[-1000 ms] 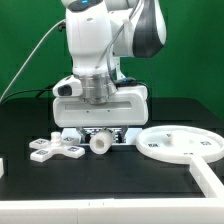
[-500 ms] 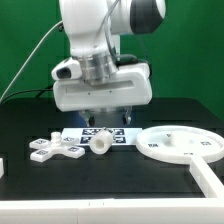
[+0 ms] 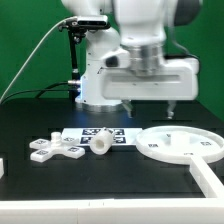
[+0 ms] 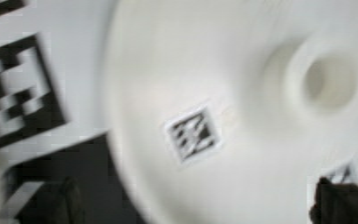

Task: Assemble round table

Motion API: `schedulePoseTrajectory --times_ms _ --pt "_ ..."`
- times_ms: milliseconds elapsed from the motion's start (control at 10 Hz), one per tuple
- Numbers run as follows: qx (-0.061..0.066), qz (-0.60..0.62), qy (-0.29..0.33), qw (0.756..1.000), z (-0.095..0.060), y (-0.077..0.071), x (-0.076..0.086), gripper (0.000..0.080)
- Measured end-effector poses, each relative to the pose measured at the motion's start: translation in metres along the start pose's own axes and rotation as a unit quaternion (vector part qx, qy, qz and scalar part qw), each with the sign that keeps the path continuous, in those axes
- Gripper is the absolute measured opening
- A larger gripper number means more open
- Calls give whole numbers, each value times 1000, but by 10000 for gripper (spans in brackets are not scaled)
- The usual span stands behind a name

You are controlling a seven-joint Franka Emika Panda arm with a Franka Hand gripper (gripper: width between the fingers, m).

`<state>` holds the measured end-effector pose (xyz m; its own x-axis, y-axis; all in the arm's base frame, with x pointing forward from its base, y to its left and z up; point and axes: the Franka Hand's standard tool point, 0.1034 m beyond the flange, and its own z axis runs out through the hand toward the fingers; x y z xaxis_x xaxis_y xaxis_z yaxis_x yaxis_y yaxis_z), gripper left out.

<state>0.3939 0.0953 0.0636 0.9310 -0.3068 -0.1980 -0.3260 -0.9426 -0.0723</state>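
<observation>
The round table lies in loose white parts on the black table. Its large rimmed disc [image 3: 178, 145] is at the exterior view's right. The short cylinder leg [image 3: 101, 146] lies on its side near the middle, and the cross-shaped foot [image 3: 55, 150] is to its left. My gripper [image 3: 150, 108] hangs open above the disc's left part, well clear of it and holding nothing. The wrist view looks down on the disc [image 4: 229, 90], with a small tag [image 4: 194, 133] and its raised hub [image 4: 327, 80]. My gripper [image 4: 197, 205] hovers above the disc, one dark fingertip [image 4: 51, 200] on each side of the view.
The marker board [image 3: 95, 133] lies flat behind the leg and also shows in the wrist view [image 4: 16, 90]. A white block [image 3: 207, 177] sits at the front right and another white piece [image 3: 2, 168] at the left edge. A black stand [image 3: 75, 55] rises behind.
My arm has risen from over the marker board and leg and swung to the exterior view's right, now above the disc. The jaws stayed open. No part moved.
</observation>
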Motion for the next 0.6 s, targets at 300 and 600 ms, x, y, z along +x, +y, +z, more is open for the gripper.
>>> schedulePoseTrajectory --times_ms 300,600 --pt "0 12 3 1000 2 -1 1 649" --pt "-29 -24 26 999 -4 -36 -1 649"
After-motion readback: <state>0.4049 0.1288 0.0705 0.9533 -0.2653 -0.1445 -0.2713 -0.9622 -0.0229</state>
